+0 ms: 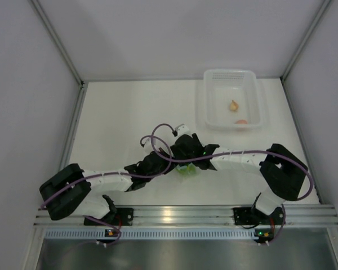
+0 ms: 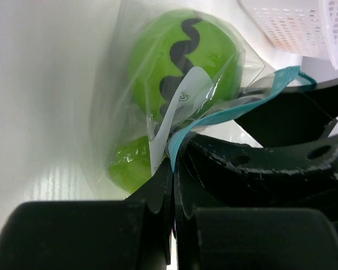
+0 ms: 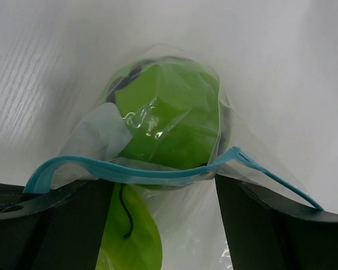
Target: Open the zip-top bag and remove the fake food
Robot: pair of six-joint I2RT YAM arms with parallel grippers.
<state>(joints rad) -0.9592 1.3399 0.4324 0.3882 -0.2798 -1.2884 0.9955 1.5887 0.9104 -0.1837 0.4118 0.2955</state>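
Observation:
The zip-top bag (image 1: 187,169) lies at the table's middle, between both grippers. In the left wrist view the clear bag (image 2: 115,84) holds a round green ball with a dark zigzag (image 2: 180,62) and a lime-green oval (image 2: 129,163). My left gripper (image 2: 174,169) is shut on the bag's edge at the blue zip strip (image 2: 225,112). My right gripper (image 3: 163,225) is open, with its fingers (image 3: 270,225) wide apart. The blue strip (image 3: 158,174) lies across both fingers, and the green food (image 3: 169,112) sits beyond them. Both grippers (image 1: 163,163) (image 1: 192,153) meet over the bag.
A white translucent basket (image 1: 215,118) stands at the back right and holds two small peach bits (image 1: 234,104). Its corner shows in the left wrist view (image 2: 293,22). White walls enclose the table on the left, the back and the right.

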